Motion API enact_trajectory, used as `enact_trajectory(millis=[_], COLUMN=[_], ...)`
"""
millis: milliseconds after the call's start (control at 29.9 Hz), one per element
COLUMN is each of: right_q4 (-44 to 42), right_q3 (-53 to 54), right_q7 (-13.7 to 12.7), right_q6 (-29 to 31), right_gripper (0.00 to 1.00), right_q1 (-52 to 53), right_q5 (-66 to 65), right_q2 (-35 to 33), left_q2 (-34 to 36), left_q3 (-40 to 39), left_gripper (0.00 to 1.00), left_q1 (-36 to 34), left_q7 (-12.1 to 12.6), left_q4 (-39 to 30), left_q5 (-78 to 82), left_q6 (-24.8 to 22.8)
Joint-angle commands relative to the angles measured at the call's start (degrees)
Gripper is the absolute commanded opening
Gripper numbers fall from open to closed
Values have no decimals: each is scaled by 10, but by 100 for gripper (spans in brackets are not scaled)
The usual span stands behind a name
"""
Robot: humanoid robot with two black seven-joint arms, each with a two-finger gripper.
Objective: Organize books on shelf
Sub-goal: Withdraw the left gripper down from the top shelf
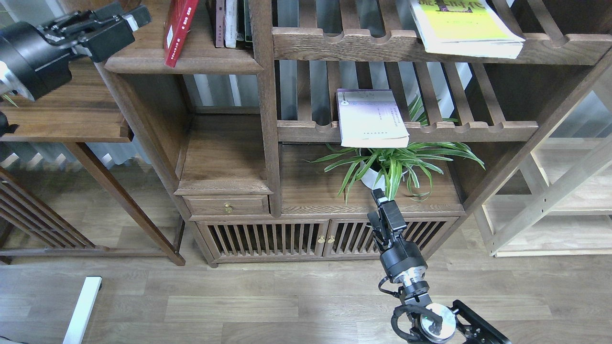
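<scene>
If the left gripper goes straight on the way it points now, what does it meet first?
Probably the dark red book leaning on the shelf: the left gripper points right at it, with nothing visible between. Depth is unclear from this one view.

Several books, several shelves, one plant.

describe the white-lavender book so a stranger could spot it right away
In the big dark-wood bookcase, find the lower slatted rack right of the centre post, above the potted plant. The white-lavender book lies flat there, overhanging the front rail; the yellow-green book is one rack higher.
</scene>
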Motion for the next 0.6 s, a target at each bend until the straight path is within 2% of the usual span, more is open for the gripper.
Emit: enact_trajectory(millis=[0,134,501,568], right_q4=[1,1,6,8], right_q3=[-1,0,11,9], right_q7=[-1,-4,-4,-4], right_q6=[0,0,0,0], right_gripper=[99,99,99,99], right_q1=[2,8,-1,-2], right_q5=[-1,-1,2,2], right_q2=[-1,-7,-11,-14], left_q2=[-1,-1,-57,-79], left_q3=[-9,-25,-31,-31], left_gripper=[73,73,76,76], left_q1=[15,43,163,183], left_q7=[0,0,0,-11], left_q4=[-6,-6,2,2], left_q5=[-38,-80,-174,-176], left_q6=[-30,-92,-95,-95])
